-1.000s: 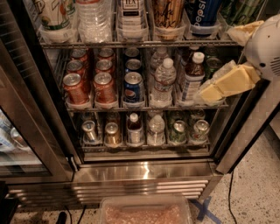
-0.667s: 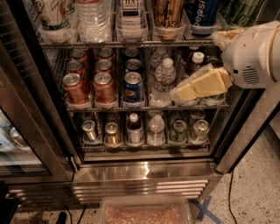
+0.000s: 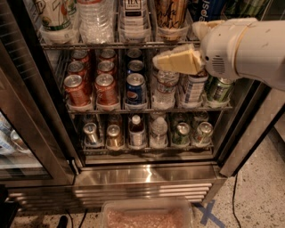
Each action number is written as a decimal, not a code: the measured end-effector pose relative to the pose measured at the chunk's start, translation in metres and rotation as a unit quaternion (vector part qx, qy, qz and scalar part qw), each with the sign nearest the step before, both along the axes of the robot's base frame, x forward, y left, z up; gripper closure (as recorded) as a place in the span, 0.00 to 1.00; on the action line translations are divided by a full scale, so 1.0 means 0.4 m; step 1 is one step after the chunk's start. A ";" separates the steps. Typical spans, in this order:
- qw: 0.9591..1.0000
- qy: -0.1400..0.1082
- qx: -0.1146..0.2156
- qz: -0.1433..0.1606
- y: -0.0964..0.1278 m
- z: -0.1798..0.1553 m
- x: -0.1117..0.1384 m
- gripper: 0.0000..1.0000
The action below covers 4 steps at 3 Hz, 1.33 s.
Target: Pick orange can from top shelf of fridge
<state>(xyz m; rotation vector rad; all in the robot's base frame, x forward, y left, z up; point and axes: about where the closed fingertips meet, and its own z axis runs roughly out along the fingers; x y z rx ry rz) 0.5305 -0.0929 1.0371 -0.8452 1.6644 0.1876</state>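
The orange can (image 3: 171, 12) stands in a clear tray on the top shelf (image 3: 102, 45) of the fridge (image 3: 147, 176), right of centre; its top is cut off by the frame edge. My gripper (image 3: 156, 62), cream-coloured on a white arm (image 3: 249, 46), reaches in from the right. It sits just below the top shelf's front rail, under and slightly right of the orange can, in front of a water bottle (image 3: 164, 87) on the middle shelf. It holds nothing that I can see.
On the top shelf, a white can (image 3: 133, 13) stands left of the orange can and a blue Pepsi can (image 3: 207, 9) right of it. Red cans (image 3: 76, 89) fill the middle shelf's left. The glass door (image 3: 26, 133) is open at left. A pink bin (image 3: 147, 216) lies on the floor.
The arm and gripper have moved left and up, from beside the middle shelf's right end to just under the top shelf rail below the orange can.
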 end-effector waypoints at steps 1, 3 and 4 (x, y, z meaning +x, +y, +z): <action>1.000 -0.011 0.002 -0.011 -0.009 0.015 0.009 0.13; 0.999 0.012 0.040 -0.016 0.024 -0.008 -0.042 0.19; 0.998 -0.010 0.056 -0.027 0.039 0.006 -0.022 0.13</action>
